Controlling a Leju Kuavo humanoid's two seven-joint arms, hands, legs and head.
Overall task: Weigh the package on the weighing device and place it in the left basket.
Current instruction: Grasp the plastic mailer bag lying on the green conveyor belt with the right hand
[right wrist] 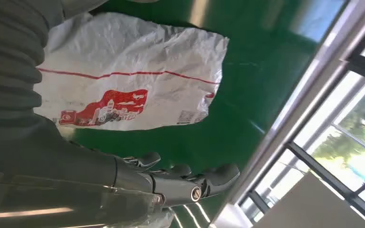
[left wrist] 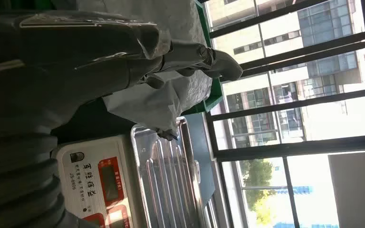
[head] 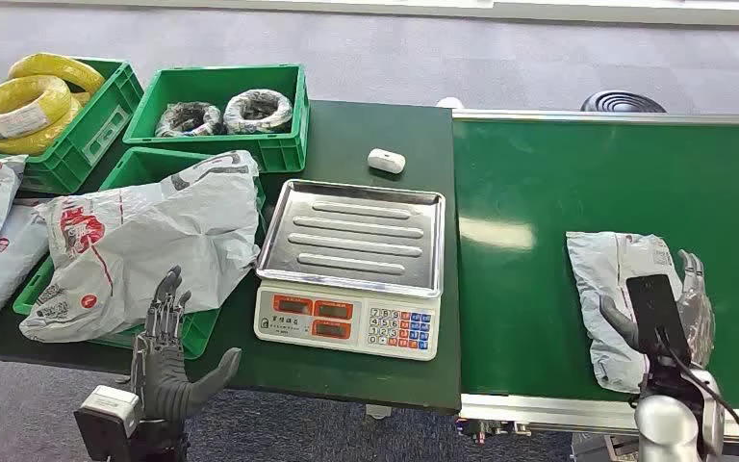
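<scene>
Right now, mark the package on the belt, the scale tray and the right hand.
package (head: pixel 616 279): head view, bare upper-left part of the grey bag.
scale tray (head: pixel 354 236): head view, middle of the ribbed steel pan.
right hand (head: pixel 672 313): head view, back of the hand over the package.

Left hand (left wrist: pixel 123 57) open, grey bags (left wrist: pixel 171 90), scale (left wrist: pixel 123 185)

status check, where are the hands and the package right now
Left robot hand open, low by the table's front edge. Right robot hand open over the package on the green belt, no grip yet. Scale tray bare, path clear.
</scene>
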